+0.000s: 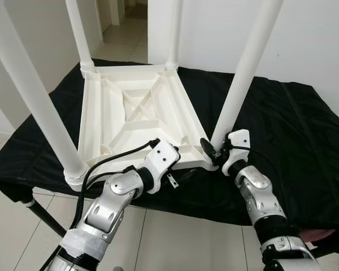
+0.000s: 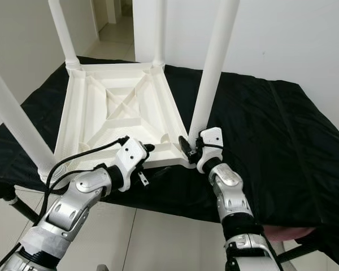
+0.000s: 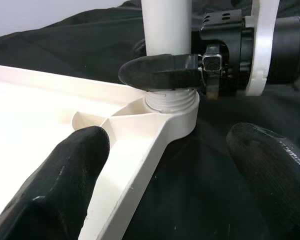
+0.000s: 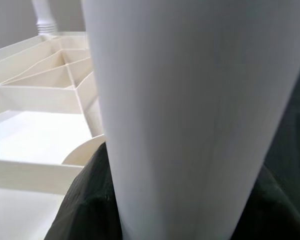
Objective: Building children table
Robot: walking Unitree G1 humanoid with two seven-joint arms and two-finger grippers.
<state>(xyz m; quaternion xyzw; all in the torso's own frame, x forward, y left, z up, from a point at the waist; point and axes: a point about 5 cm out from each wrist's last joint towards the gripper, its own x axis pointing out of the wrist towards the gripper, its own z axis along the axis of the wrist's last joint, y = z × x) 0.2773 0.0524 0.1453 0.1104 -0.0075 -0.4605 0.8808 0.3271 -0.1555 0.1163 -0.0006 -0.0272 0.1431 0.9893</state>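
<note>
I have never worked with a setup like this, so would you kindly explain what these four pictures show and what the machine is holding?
This is a humanoid robot with two silver arms, each ending in an end effector with two black fingers. The two wide pictures come from its head cameras, looking down; the two close-ups come from cameras on its wrists. On a black cloth lies an upside-down white child's table top with four white legs pointing up. The right end effector is closed around the base of the near right leg, just above its threaded socket, seen closely in the left wrist view. The left end effector is open, straddling the table top's near edge.
</note>
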